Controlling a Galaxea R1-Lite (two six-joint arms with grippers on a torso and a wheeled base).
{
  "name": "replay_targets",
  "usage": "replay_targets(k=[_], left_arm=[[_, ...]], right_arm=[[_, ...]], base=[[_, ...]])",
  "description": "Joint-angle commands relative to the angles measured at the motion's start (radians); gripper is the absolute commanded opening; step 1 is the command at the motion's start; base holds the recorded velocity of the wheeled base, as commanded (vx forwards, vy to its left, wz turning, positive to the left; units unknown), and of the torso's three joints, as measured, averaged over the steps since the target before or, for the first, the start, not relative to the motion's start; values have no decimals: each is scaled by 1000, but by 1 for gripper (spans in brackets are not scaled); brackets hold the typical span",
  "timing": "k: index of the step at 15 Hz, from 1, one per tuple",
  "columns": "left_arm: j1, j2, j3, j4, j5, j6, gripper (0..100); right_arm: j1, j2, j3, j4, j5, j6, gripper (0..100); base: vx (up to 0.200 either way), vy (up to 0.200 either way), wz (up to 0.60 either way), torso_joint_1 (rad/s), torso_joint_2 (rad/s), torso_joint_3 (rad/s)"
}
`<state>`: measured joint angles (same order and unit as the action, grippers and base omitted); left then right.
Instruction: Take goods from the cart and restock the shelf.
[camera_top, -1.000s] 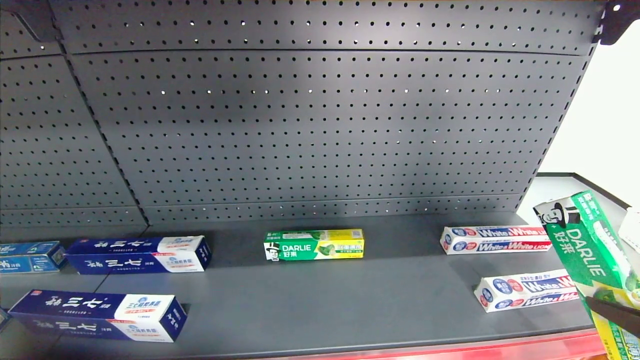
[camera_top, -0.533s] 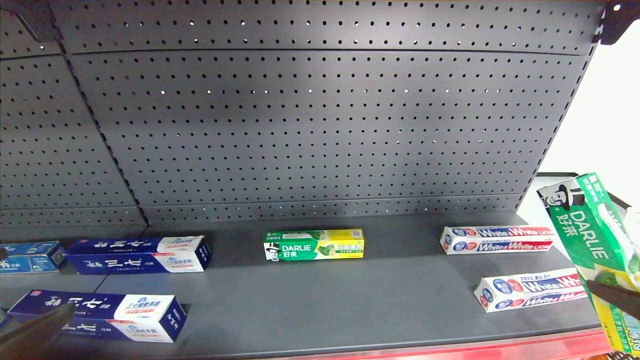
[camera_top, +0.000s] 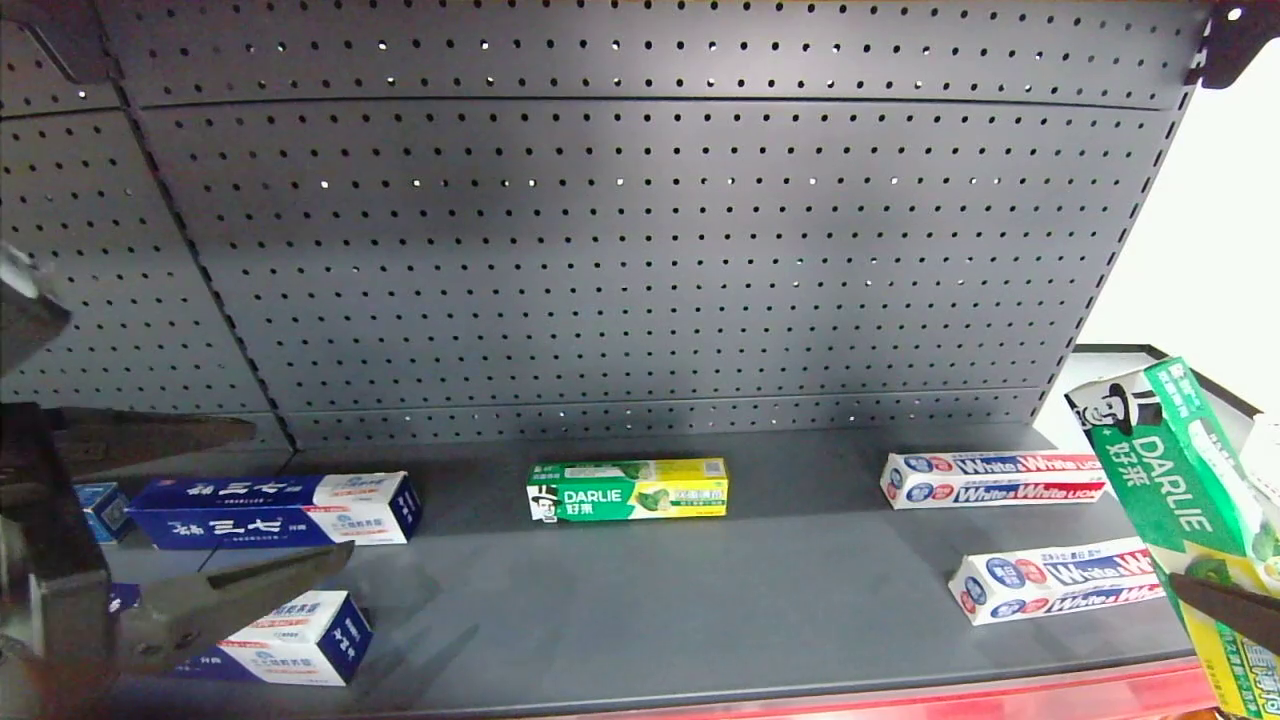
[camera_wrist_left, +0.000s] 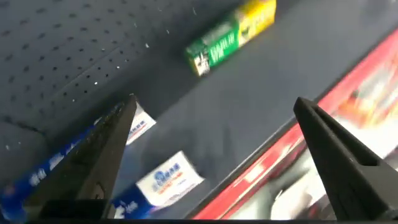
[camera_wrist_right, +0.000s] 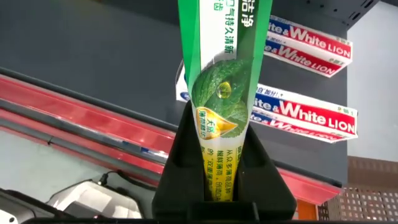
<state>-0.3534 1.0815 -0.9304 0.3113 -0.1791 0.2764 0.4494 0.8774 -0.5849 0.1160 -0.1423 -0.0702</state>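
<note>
My right pincer (camera_wrist_right: 221, 127) is shut tight on a long green toothpaste box (camera_top: 1180, 480). The box has a yellow end and a leaf picture on it, and the pincer holds it near that yellow end. It leans to one side, up in the air at the right end of the shelf (camera_top: 640, 600), just past the red front strip (camera_top: 1000, 695). From my head camera it hides the end of the near white box (camera_top: 1050, 580). A second white box (camera_top: 990, 478) lies farther back. A green box (camera_top: 627, 489) of the same kind lies flat in the middle of the shelf, near the dark back wall with holes (camera_top: 640, 250). My left pincer (camera_wrist_left: 214, 102) is wide open with nothing in it, over the left side. One finger covers part of the near blue box (camera_top: 290, 640), and the back blue box (camera_top: 275, 508) lies behind it.
</note>
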Motion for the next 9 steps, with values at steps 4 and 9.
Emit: replay_targets(k=[4, 9], left_arm=[[-7, 250, -179, 120, -57, 188, 100], [2, 397, -271, 140, -56, 369, 100]], right_arm=[[3, -11, 4, -6, 4, 0, 0], [2, -23, 4, -7, 15, 0, 0]], base=[[0, 0, 0, 0, 0, 0], [0, 0, 0, 0, 0, 0]])
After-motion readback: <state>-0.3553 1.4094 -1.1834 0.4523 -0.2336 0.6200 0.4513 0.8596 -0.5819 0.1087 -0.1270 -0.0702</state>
